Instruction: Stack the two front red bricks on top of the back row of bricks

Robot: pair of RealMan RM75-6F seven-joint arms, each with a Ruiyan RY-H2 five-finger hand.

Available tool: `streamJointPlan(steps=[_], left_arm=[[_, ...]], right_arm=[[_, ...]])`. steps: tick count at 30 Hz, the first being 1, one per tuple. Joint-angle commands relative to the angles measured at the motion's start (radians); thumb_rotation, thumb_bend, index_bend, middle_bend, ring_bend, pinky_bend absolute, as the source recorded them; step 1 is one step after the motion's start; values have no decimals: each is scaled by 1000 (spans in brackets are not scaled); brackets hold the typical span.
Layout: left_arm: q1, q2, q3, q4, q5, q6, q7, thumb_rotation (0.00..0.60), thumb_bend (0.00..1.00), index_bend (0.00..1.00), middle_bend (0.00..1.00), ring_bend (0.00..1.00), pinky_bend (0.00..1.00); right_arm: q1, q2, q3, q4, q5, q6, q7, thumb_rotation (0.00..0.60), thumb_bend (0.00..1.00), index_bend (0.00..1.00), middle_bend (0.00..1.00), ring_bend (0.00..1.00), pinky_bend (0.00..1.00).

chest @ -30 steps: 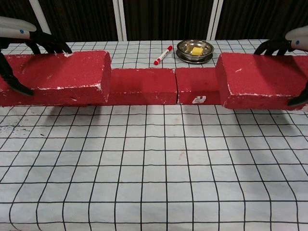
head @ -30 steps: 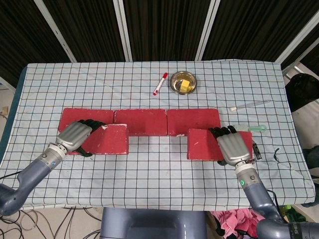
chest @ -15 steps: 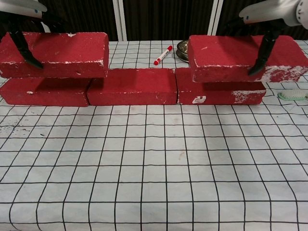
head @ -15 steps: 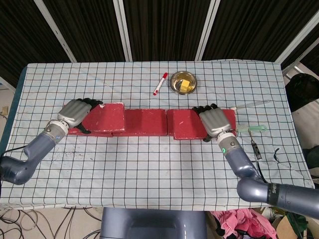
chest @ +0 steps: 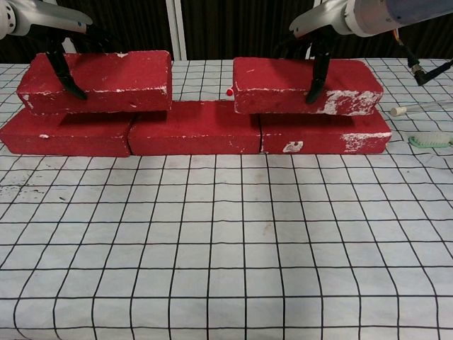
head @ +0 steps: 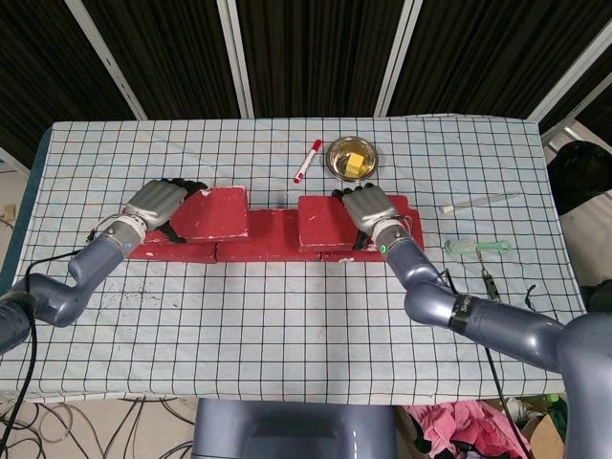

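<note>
Back row (chest: 195, 127) of three red bricks lies end to end across the worktop (head: 287, 306), on a checked cloth.

Left brick (chest: 95, 81) is held in the air above the row's left end, overlapping the left and middle bricks below. In the chest view it looks raised clear of the row. Left robot hand (head: 158, 206) grips this brick at its left end, dark fingers (chest: 64, 74) down over the front face, palm on top.

Right brick (chest: 304, 85) is held in the air above the row's right side, over the right brick and just past the seam toward the middle. Right robot hand (head: 368, 208) grips it from above near the middle, fingers (chest: 315, 74) wrapped down the front face.

Between the two top bricks there is a gap, with the middle back brick bare there.

Behind the row: red marker (head: 307, 161) and a metal bowl (head: 352, 158) with a yellow block in it, near each other. Right of the row: a thin white stick (head: 478, 202), a green toothbrush (head: 478, 247) and a small dark tool (head: 488, 284), all apart from the bricks.
</note>
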Motion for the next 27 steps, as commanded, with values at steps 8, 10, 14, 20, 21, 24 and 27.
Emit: streamJointPlan(steps=[8,10,14,20,21,24,27], left_arm=[[-16,-41,15,56,65,-51,-83,600,208,151,219,118,249],[-18,-51,19,65,76,-57,-95,600,209,149,218,118,248],[-18,-67,23,82,97,-57,-125,600,208,148,217,117,247],[-22,-72,25,102,127,-54,-170,600,208,146,216,116,245],[-22,-71,26,103,132,-54,-174,600,208,146,216,115,245],[-25,-71,29,106,142,-55,-187,600,208,145,216,116,245],[-33,-77,32,113,152,-62,-205,600,208,144,215,115,245]], right_arm=[[69,-88,-49,113,36,-34,46,600,0,174,207,161,124],[78,-106,-56,131,34,-32,53,600,0,174,207,161,125],[95,-140,-75,171,30,-29,64,600,0,174,207,162,125],[114,-164,-91,203,26,-22,85,600,0,174,207,162,125],[116,-167,-94,206,24,-21,86,600,0,174,207,162,124],[123,-175,-105,217,27,-22,88,600,0,174,207,162,124],[130,-183,-113,231,37,-27,98,600,0,174,207,161,125]])
